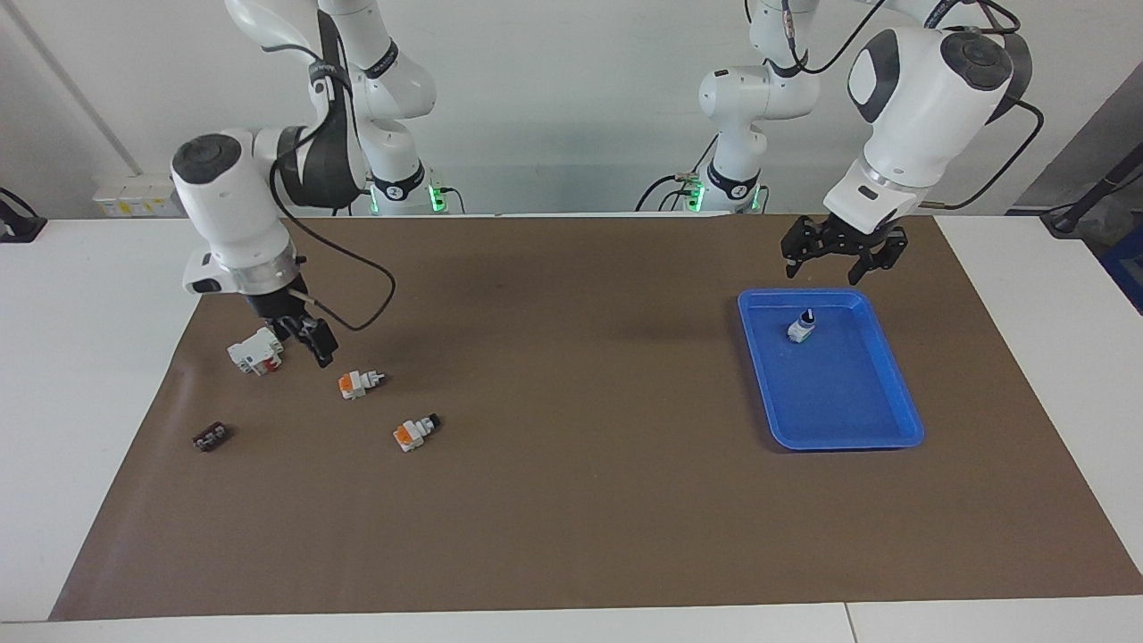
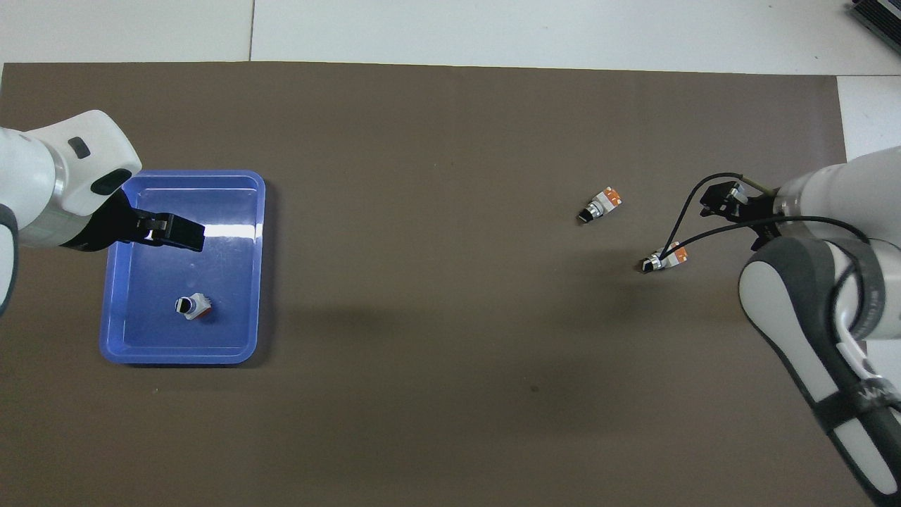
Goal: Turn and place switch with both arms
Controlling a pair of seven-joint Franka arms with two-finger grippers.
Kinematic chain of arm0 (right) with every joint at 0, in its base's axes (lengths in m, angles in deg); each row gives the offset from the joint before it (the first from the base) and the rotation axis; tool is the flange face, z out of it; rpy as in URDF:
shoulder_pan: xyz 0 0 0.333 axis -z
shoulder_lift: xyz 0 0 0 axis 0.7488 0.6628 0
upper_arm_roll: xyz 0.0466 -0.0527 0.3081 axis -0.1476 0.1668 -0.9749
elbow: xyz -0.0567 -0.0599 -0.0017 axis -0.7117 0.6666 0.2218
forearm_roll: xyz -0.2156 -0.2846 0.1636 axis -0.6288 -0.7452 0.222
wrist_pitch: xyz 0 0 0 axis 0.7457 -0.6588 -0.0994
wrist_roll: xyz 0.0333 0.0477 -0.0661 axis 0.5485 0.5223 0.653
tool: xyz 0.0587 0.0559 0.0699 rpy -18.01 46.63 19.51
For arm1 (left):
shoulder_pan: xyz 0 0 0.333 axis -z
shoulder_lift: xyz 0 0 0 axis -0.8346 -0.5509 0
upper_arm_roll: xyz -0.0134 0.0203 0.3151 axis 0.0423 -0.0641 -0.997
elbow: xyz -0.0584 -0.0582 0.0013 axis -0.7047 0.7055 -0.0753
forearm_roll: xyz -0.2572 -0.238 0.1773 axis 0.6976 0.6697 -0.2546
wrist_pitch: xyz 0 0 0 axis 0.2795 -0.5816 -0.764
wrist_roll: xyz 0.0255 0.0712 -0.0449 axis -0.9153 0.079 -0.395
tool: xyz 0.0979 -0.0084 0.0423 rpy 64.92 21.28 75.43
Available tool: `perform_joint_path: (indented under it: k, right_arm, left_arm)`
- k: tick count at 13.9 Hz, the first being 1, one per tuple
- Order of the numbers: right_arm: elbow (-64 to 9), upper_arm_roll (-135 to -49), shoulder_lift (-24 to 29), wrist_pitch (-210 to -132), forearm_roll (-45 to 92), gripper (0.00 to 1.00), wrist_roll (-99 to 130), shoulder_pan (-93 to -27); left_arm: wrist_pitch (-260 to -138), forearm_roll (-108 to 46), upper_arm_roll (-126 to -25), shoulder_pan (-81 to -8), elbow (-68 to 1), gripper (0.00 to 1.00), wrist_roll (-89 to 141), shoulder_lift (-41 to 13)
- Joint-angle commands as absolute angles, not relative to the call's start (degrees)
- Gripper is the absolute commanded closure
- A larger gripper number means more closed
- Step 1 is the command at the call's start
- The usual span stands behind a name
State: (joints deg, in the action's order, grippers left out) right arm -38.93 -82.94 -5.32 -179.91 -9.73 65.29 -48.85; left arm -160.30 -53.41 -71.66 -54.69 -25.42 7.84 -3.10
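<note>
The switch (image 1: 360,383) lies on the brown mat (image 1: 571,500) toward the right arm's end, white with an orange face and a short pale knob; no green face shows. It also shows in the overhead view (image 2: 665,258), partly crossed by a cable. My right gripper (image 1: 308,344) hangs well above the mat beside it, slightly farther from the robots, next to a white block with a red spot (image 1: 257,351); in the overhead view the right gripper (image 2: 728,204) is up against its own arm. My left gripper (image 1: 844,250) is open and empty above the blue tray's half farther from the robots.
A blue tray (image 1: 884,375) toward the left arm's end holds a white switch with a black knob (image 1: 801,328). An orange-white switch with a black tip (image 1: 415,432) lies farther from the robots than the task switch. A small dark part (image 1: 211,437) lies near the mat's edge.
</note>
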Motion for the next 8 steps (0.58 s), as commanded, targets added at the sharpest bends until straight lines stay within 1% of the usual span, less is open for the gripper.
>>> perform_joint_path:
  k: [1,5,8]
  right_arm:
    - [-40.09,-83.45,-2.24,-181.08,-9.32,0.02,76.87,-48.84]
    - [-47.21,-83.37,-2.23,-184.94,-3.87,0.02,79.1,-48.31]
    - [-47.4,-83.37,-0.92,-190.22,-3.52,0.02,81.03,-48.13]
  left_arm:
    - [-161.27,-52.87,-71.81,-54.73,-28.59,0.0,8.63,-0.54]
    - [-161.09,-52.87,-71.81,-54.73,-29.47,0.0,9.59,0.08]
    - [-161.7,-53.92,-71.99,-54.9,-29.21,0.0,11.96,-0.18]
